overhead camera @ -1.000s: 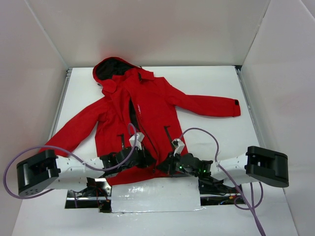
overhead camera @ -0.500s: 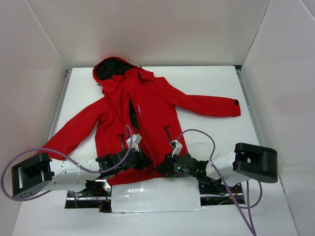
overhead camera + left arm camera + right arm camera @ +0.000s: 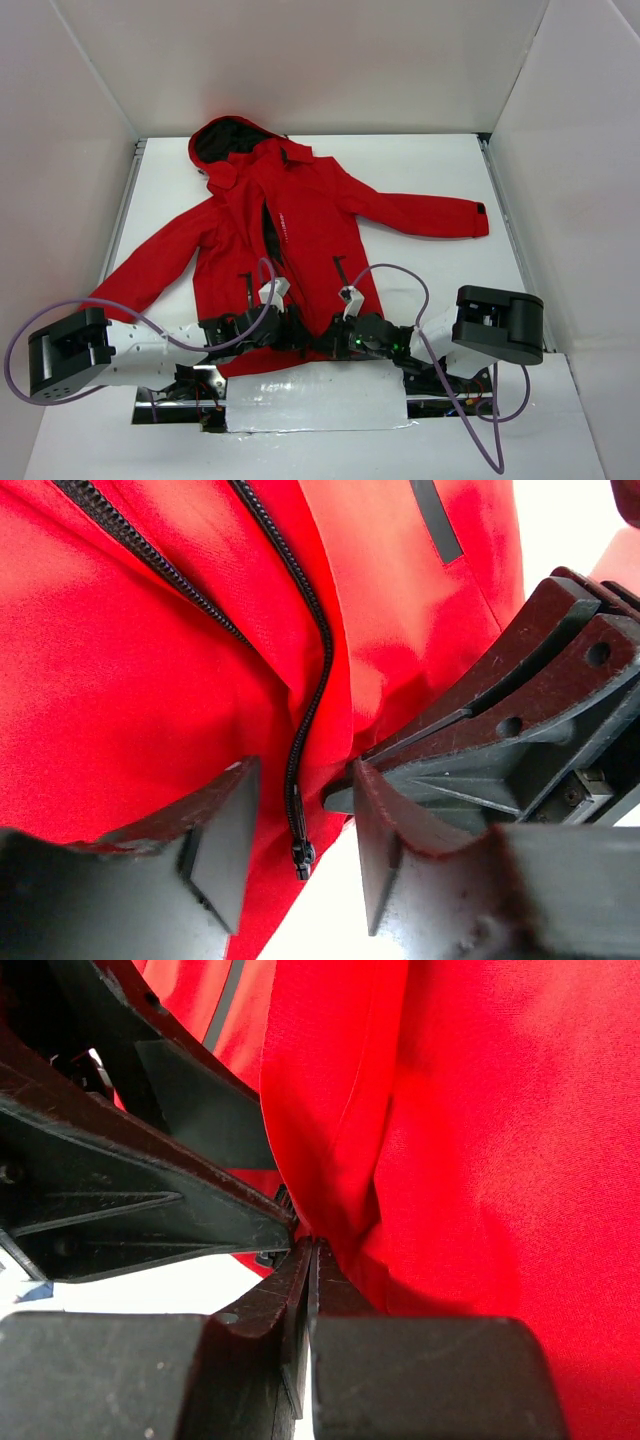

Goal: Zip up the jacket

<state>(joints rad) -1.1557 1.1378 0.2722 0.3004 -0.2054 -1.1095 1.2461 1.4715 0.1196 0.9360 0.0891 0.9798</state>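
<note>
**Both grippers at the hem, at the foot of the front zipper**

**Arm pose.** The left arm (image 3: 150, 345) and right arm (image 3: 440, 335) lie low over the near edge of the table (image 3: 420, 170). Their elbows point outward and their forearms run inward toward each other. A purple cable (image 3: 400, 275) loops above each wrist. The two grippers meet tip to tip at the centre of the jacket's lower hem.

**Left gripper.** The left gripper (image 3: 300, 820) is partly open. Its fingers (image 3: 225, 825) straddle the lower end of the front zipper (image 3: 315, 670) without gripping it. The zipper end (image 3: 299, 858) hangs free in the gap between them.

**Right gripper.** The right gripper (image 3: 308, 1260) has its jaws pressed fully together. Its tips sit at a fold of red cloth at the hem edge. It cannot be told whether any cloth is caught between them.

**Task item.** The jacket (image 3: 300, 230) lies flat, front up, in the middle of the table. Its hood (image 3: 225, 140) is at the far side, its sleeves are spread to both sides, and its hem is nearest the arm bases. The front zipper is unfastened at the bottom. A slanted pocket zipper (image 3: 436, 520) lies beside it.

**Markings.** A small pale marking (image 3: 284, 222) on the chest beside the zipper is too small to read.
</note>
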